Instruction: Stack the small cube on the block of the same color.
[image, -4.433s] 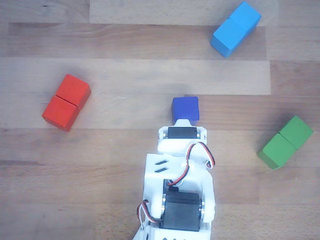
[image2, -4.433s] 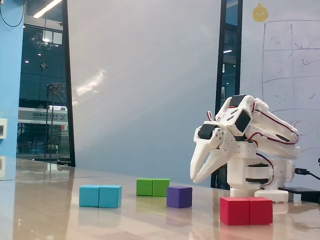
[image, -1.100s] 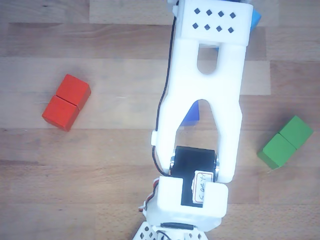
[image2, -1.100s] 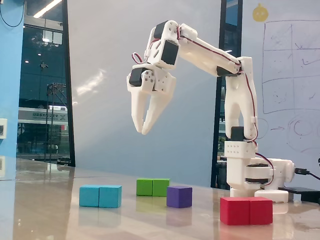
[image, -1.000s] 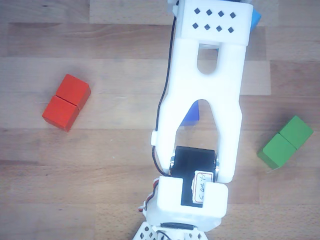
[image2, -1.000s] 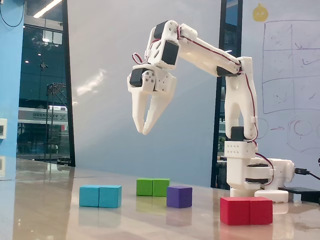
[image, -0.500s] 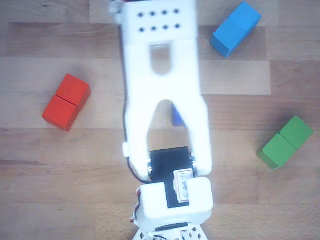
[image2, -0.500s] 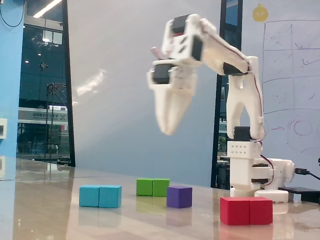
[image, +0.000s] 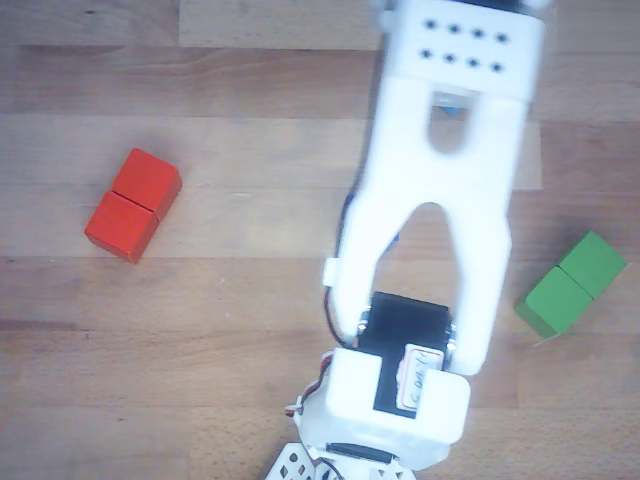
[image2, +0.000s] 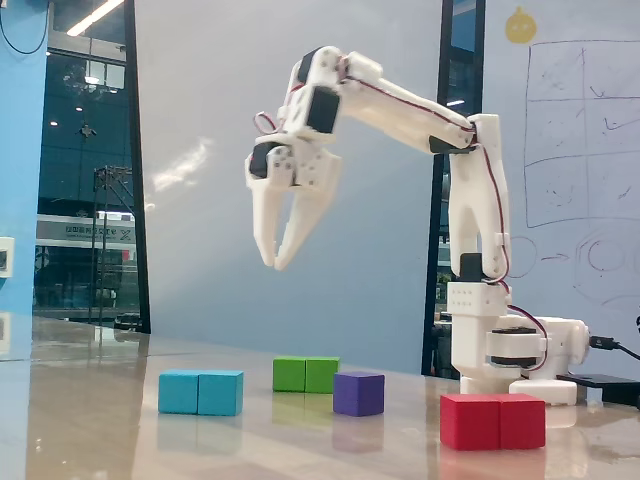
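Observation:
In the fixed view the small cube (image2: 358, 393) looks dark blue-violet and sits on the table, right of centre. The sky-blue double block (image2: 200, 392) lies to its left. My gripper (image2: 271, 265) hangs high above the table, over the stretch between that block and the cube. It points down, and its fingers are shut with nothing between them. In the other view the white arm (image: 440, 200) covers both the cube and the sky-blue block, and the fingers do not show there.
A green double block (image2: 305, 374) (image: 572, 284) lies behind the cube. A red double block (image2: 492, 420) (image: 132, 204) stands nearest the fixed camera. The arm's base (image2: 510, 350) stands at the right in the fixed view.
Over the last half second the arm has swung: the gripper moved left in the fixed view, and rightward in the other view, where it now covers the sky-blue block. No block has moved.

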